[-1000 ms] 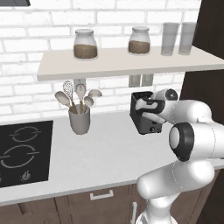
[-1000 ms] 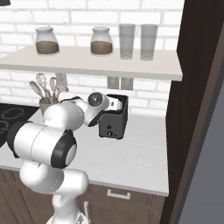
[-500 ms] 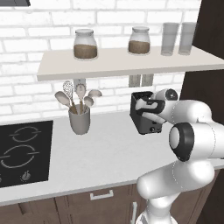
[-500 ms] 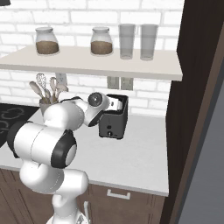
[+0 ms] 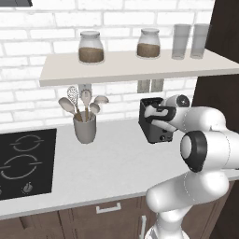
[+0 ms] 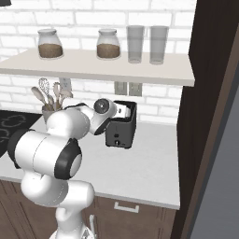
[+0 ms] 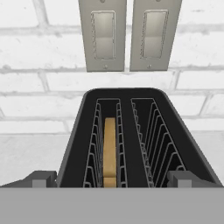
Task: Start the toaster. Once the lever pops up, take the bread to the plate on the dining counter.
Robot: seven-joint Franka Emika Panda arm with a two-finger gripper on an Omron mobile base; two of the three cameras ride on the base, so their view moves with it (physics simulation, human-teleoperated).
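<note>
The gripper hangs wide open and empty over the near end of the toaster, one dark fingertip by the left flank of the black housing and the other over its right side, looking down at a slant into the slots. There's the bread, edge-on and sunk low in the left slot between the wire guides, the right slot bare, and the toaster sits on the pale worktop under the shelf, with the utensil pot well off to one side. The danger, I'd say: with fingers spread this wide, a downward push could land on the body and miss the lever, or scrape the housing and shove the toaster back toward the brick wall.
</note>
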